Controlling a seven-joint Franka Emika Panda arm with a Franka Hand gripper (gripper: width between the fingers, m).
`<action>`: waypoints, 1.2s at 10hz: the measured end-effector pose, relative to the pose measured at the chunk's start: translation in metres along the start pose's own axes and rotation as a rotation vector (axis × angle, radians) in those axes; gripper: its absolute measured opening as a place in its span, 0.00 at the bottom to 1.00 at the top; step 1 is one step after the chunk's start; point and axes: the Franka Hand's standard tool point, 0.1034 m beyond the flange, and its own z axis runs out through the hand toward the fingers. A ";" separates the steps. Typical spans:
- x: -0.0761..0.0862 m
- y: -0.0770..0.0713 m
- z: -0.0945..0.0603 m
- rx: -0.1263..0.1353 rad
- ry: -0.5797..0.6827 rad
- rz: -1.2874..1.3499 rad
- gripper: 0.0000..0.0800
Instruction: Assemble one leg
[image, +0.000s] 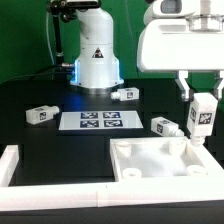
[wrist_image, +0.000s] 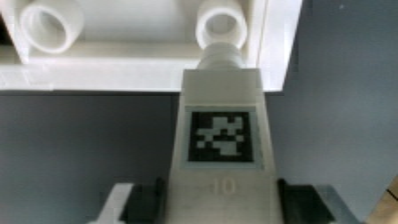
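My gripper (image: 201, 122) is shut on a white leg (image: 202, 115) with a black-and-white tag, held upright just above the near right corner of the white square tabletop (image: 150, 160). In the wrist view the leg (wrist_image: 221, 125) fills the middle between my gripper (wrist_image: 222, 205) fingers, its tip pointing at a round corner hole (wrist_image: 222, 25) of the tabletop (wrist_image: 143, 60). Three other legs lie on the table: one (image: 38, 114) at the exterior view's left, one (image: 125, 94) near the robot base, one (image: 164, 126) beside the tabletop.
The marker board (image: 90, 121) lies flat in the middle of the black table. The white robot base (image: 97, 60) stands at the back. A white frame edge (image: 10, 160) runs along the exterior view's left and front.
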 end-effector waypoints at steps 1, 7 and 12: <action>0.000 -0.002 0.001 0.004 0.007 0.003 0.37; -0.009 -0.014 0.029 0.011 0.071 -0.048 0.37; -0.016 -0.012 0.041 0.008 0.059 -0.045 0.37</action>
